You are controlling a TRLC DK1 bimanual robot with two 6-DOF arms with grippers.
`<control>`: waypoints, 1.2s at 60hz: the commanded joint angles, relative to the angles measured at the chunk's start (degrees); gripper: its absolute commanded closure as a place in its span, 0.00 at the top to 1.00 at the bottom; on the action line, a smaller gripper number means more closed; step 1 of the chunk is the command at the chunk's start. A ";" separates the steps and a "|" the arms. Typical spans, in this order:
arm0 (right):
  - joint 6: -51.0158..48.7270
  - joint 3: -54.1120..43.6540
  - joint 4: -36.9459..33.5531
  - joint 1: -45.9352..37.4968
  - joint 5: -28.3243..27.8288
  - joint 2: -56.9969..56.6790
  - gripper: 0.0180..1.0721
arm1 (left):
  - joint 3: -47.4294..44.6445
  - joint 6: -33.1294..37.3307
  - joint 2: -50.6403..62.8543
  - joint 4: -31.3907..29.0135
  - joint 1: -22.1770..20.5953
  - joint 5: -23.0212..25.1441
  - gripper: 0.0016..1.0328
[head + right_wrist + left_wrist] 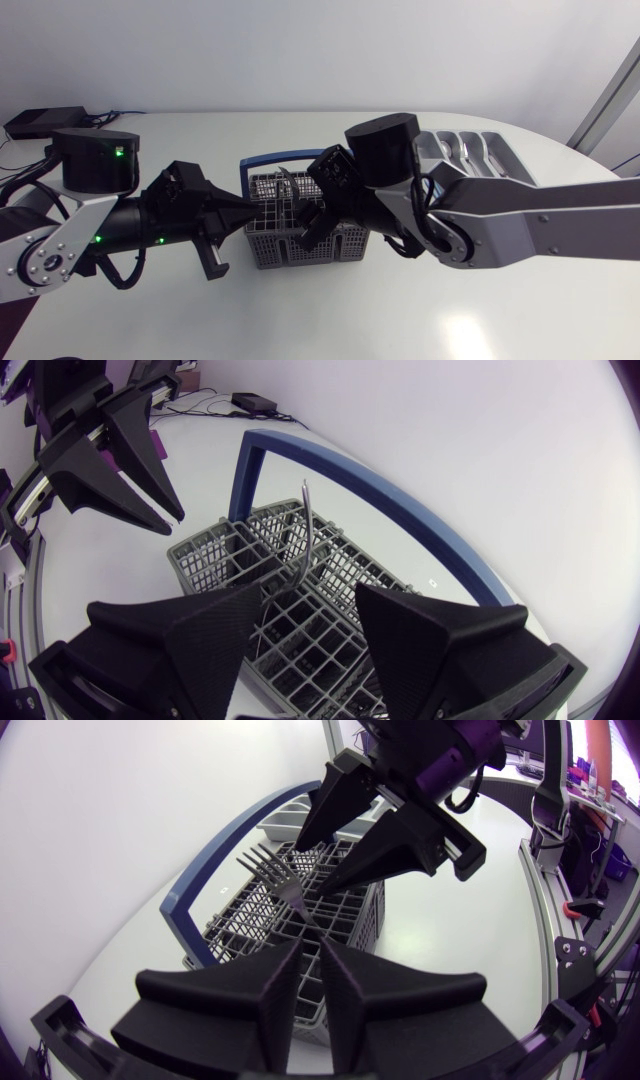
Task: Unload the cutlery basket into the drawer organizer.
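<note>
Centrally, item one: cutlery basket (pixel 300 240), a grey grid with a blue handle (pixel 270 157), standing on the white worktop (pixel 330 320).

Item two: fork (pixel 285 885), standing in the basket, handle down in a compartment and tines uppermost. Its long axis is near upright, leaning so that the tines point toward the basket's blue handle.

Item three: right gripper (pixel 300 625), over the basket, jaws spread wide and gripping nothing. The fork's shaft rises just ahead of the gap between them and touches neither finger.

Item four: left gripper (pixel 311 938), at the basket's left edge and pointing into the basket, jaws drawn close together with nothing held.

Item five: drawer organizer (pixel 497 150), grey, to the right of the basket and well apart from it.
</note>
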 commanded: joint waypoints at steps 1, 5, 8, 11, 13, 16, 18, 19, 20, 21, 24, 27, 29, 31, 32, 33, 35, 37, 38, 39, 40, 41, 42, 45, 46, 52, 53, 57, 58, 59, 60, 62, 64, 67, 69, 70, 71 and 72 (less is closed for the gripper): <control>-0.63 1.98 1.29 0.62 0.84 1.57 0.66 | -1.82 -1.03 1.11 1.00 0.38 0.68 0.23; -0.63 2.51 1.64 0.71 1.28 2.01 0.66 | -1.82 -1.21 1.46 1.36 0.38 0.68 0.24; -0.63 2.86 1.81 0.62 1.28 2.36 0.66 | -1.82 -1.29 1.81 1.62 0.38 0.77 0.24; -0.63 3.12 2.25 0.71 1.63 2.80 0.66 | -1.82 -1.29 2.07 1.88 0.38 0.86 0.24; -0.63 3.39 2.43 0.71 1.90 2.98 0.66 | -1.82 -1.29 2.16 1.97 0.47 0.94 0.24; -0.72 3.91 2.69 0.71 2.25 3.59 0.66 | -1.73 -1.38 2.43 2.15 0.65 1.12 0.24; -0.81 4.27 2.87 0.71 2.42 4.03 0.66 | -1.73 -1.38 2.51 2.15 0.65 1.21 0.24; -0.81 4.35 2.96 0.71 2.42 4.21 0.66 | -1.73 -1.38 2.51 2.23 0.65 1.30 0.24; -0.81 4.53 3.04 0.71 2.51 4.38 0.66 | -1.73 -1.47 2.60 2.23 0.74 1.30 0.24; -0.81 4.62 3.13 0.71 2.60 4.56 0.66 | -1.73 -1.47 2.60 2.32 0.74 1.38 0.24; -0.90 5.23 3.31 0.71 2.69 5.53 0.66 | -1.73 -1.47 2.60 2.32 0.74 1.47 0.24; -1.07 5.67 3.40 0.71 2.69 6.14 0.65 | -1.64 -1.56 2.69 2.32 1.00 1.65 0.24; -1.34 5.94 3.57 0.88 2.95 6.49 0.63 | -1.64 -1.56 2.69 2.32 1.00 1.65 0.24; -1.69 6.11 4.10 1.06 3.39 6.85 0.58 | -1.64 -1.56 2.69 2.32 1.09 1.65 0.24; -1.69 6.20 4.19 1.15 3.57 7.11 0.56 | -1.64 -1.56 2.69 2.32 1.09 1.74 0.24; -1.78 6.29 4.27 1.23 3.65 7.29 0.53 | -1.64 -1.56 2.69 2.32 1.09 1.74 0.25; -2.04 6.37 4.63 1.41 3.92 7.64 0.47 | -1.64 -1.65 2.69 2.32 1.09 1.74 0.25; -2.13 6.55 4.80 1.59 4.27 7.99 0.42 | -1.64 -1.65 2.69 2.41 1.18 1.74 0.25; -2.21 6.64 4.80 1.67 4.36 8.16 0.39 | -1.73 -1.73 2.69 2.41 1.18 1.74 0.26; -2.30 6.73 4.80 1.67 4.44 8.43 0.36 | -1.73 -1.73 2.69 2.41 1.18 1.74 0.27; -2.39 6.73 4.80 1.85 4.62 8.60 0.33 | -1.73 -1.82 2.69 2.41 1.09 1.74 0.27; -2.48 6.81 4.80 1.94 4.71 8.69 0.30 | -1.73 -1.82 2.69 2.41 1.09 1.74 0.27; -2.48 6.81 4.80 1.94 4.71 8.78 0.27 | -1.73 -1.82 2.78 2.41 1.09 1.74 0.27; -2.65 6.73 4.80 2.20 5.23 8.87 0.17 | -1.73 -1.82 2.87 2.41 1.09 1.74 0.27; -2.65 6.73 4.80 2.29 5.23 8.87 0.12 | -1.73 -1.82 2.87 2.50 1.18 1.74 0.27; -2.83 6.29 5.24 2.47 5.32 8.43 0.05 | -1.55 -2.17 3.13 2.76 1.26 1.74 0.27; -2.83 6.11 5.24 2.55 5.32 8.16 0.05 | -1.46 -2.17 3.22 2.76 1.35 1.74 0.27; -2.92 5.32 5.94 2.99 5.85 6.93 0.05 | -1.38 -2.26 3.22 2.85 1.44 1.82 0.27; -3.01 5.06 6.12 3.17 6.03 6.67 0.05 | -1.38 -2.26 3.22 2.85 1.44 1.74 0.27; -3.18 4.88 6.30 3.26 6.03 6.41 0.05 | -1.38 -2.26 3.30 2.85 1.44 1.74 0.27; -3.27 4.70 6.30 3.43 6.11 6.05 0.05 | -1.38 -2.26 3.30 2.85 1.44 1.74 0.27; -3.36 4.44 6.30 3.61 6.20 5.53 0.05 | -1.29 -2.26 3.39 2.94 1.44 1.74 0.27; -3.62 4.09 6.38 3.96 6.20 4.91 0.05 | -1.29 -2.26 3.66 3.03 1.44 1.82 0.27; -3.71 3.83 6.38 4.31 6.64 4.21 0.05 | -1.11 -2.26 3.83 3.11 1.53 1.82 0.27; -3.97 3.56 6.47 4.57 6.73 3.77 0.05 | -1.03 -2.35 3.92 3.11 1.61 1.74 0.27; -3.97 3.47 6.47 4.75 6.82 3.68 0.05 | -1.03 -2.35 4.01 3.11 1.70 1.74 0.27; -4.06 3.39 6.56 4.75 6.82 3.51 0.05 | -0.94 -2.44 4.01 3.11 1.70 1.74 0.27; -4.06 3.21 6.65 4.84 6.90 3.33 0.05 | -0.94 -2.53 4.01 3.11 1.70 1.82 0.27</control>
